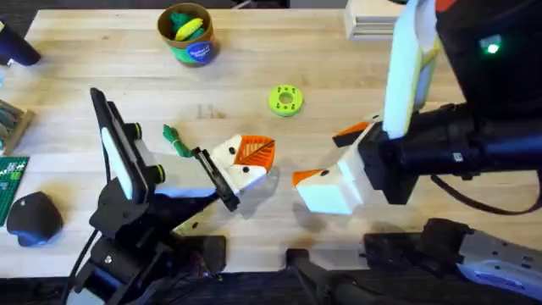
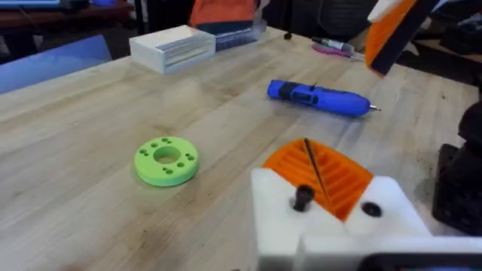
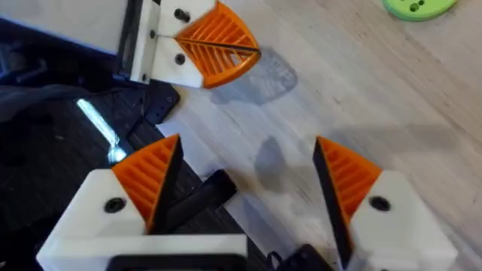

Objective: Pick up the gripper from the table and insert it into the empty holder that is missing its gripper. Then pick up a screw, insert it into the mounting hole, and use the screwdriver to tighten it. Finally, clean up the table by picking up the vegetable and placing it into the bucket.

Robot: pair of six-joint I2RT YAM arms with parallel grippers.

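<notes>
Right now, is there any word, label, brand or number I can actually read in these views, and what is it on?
None reads.
Bucket: its green and blue label band carries print, too small to read.
Green board at the table's left edge: white markings, too blurred to read.
Screwdriver: no legible marking.

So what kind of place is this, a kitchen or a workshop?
Probably a robot lab or workshop, not a kitchen. Two robot arms work at a wooden table, a blue electric screwdriver lies on it, and there is a green circuit board at the table's edge. The vegetables in the bucket look like toys.
</notes>
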